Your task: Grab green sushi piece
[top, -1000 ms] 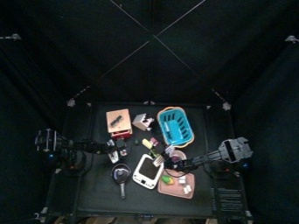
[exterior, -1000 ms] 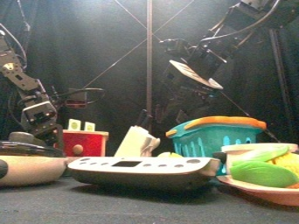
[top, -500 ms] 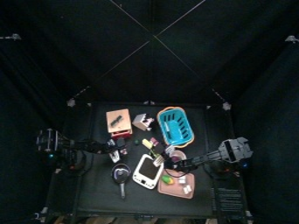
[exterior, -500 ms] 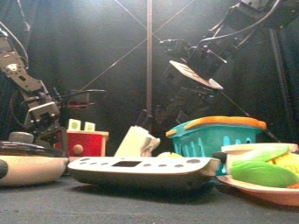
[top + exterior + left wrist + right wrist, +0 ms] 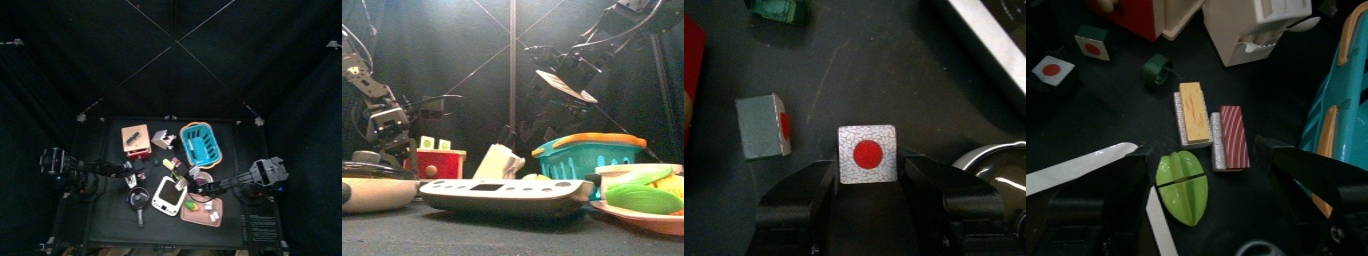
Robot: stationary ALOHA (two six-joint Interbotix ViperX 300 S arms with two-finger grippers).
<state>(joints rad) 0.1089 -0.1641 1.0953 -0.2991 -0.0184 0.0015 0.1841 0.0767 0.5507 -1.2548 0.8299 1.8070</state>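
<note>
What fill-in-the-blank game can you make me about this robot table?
The roll right at the left pincer has a ____ dot on top.
The leaf-shaped piece near the right pincer is ____.
The blue basket has an ____ rim.
The right pincer's jaws stand wide ____.

Missing words: red, green, orange, open.
</note>
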